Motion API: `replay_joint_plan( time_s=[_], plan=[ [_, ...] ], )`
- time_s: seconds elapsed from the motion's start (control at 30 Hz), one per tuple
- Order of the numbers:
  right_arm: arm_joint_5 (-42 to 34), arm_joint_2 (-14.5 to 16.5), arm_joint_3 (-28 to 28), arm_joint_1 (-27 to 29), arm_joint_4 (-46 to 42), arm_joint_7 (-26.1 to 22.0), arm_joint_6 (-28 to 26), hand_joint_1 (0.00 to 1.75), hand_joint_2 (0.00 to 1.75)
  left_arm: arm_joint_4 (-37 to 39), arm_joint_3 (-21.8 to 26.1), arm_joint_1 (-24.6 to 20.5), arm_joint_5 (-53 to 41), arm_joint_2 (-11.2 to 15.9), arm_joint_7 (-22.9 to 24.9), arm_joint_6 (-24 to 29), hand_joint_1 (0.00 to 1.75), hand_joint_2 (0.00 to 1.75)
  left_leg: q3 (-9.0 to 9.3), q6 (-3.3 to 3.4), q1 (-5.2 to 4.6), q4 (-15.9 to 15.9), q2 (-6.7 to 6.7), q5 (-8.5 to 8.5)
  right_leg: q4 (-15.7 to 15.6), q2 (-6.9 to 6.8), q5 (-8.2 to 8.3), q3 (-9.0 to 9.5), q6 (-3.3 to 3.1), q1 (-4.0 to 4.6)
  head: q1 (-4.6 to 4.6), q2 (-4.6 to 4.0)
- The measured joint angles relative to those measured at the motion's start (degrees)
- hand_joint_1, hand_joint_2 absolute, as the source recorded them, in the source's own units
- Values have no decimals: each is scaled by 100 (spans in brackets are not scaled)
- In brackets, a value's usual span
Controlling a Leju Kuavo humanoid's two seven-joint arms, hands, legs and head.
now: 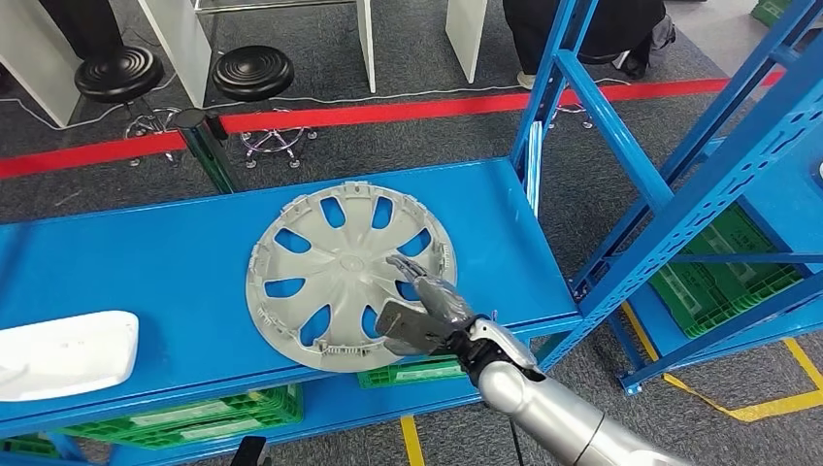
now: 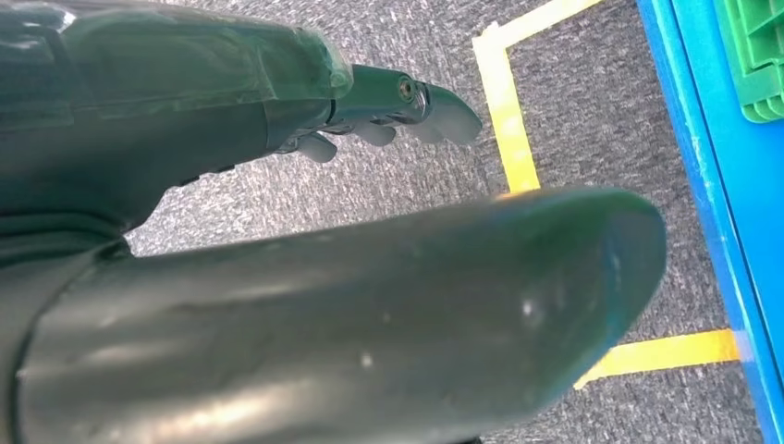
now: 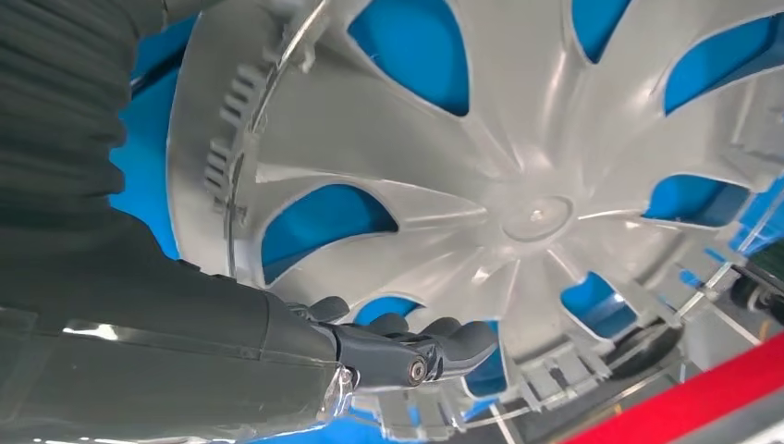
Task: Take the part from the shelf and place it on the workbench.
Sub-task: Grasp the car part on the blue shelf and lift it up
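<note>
Part: a grey wheel cover (image 1: 351, 275) lay flat on the blue shelf (image 1: 146, 272), hollow side up, slightly right of the shelf's middle in the head view.
Shape: round, shallow dish, with broad spokes running out from a small hub and teardrop openings between them through which the blue showed; a ring of small clip tabs stood around the rim.
Material: moulded plastic by the look of it, smooth with a dull sheen; ribs and tabs gave the only roughness.
Handling: judged light and fairly stiff, though wide enough to flex or tip if lifted from one edge; the smooth spokes would be slippery, and the thin tabs could snap under a squeeze.
Where to hold: the rim at about 4 o'clock, or a spoke edge through an opening, looked the surest place.
Right hand (image 1: 424, 313): over the cover's rim at about 4 o'clock, fingers (image 3: 434, 347) curved above a spoke opening; they seemed near or touching the plastic, but I could not tell whether they gripped it.
Left hand (image 2: 305, 277): hung over grey carpet and yellow floor tape (image 2: 513, 129), fingers extended, nothing in them.
Other: a white tray-like piece (image 1: 63, 354) lay at the shelf's 8 o'clock edge, well apart from the cover.
</note>
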Motion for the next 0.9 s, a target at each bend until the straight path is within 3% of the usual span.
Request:
replay_joint_plan(
  time_s=[0.43,0.9],
  plan=[
    [-1021,-132,96,-309,494,-33,408,0,175,7,-2,170,193,-68,46,113,0,0,15,6,2,0,-10,-4,-26,1,1,26,2,0,-2,0],
    [-1140,-246,125,-369,624,45,518,0,175,8,-2,255,302,-88,34,171,0,0,73,12,1,-5,-49,0,-56,-16,7,106,13,1,3,0]
  ],
)
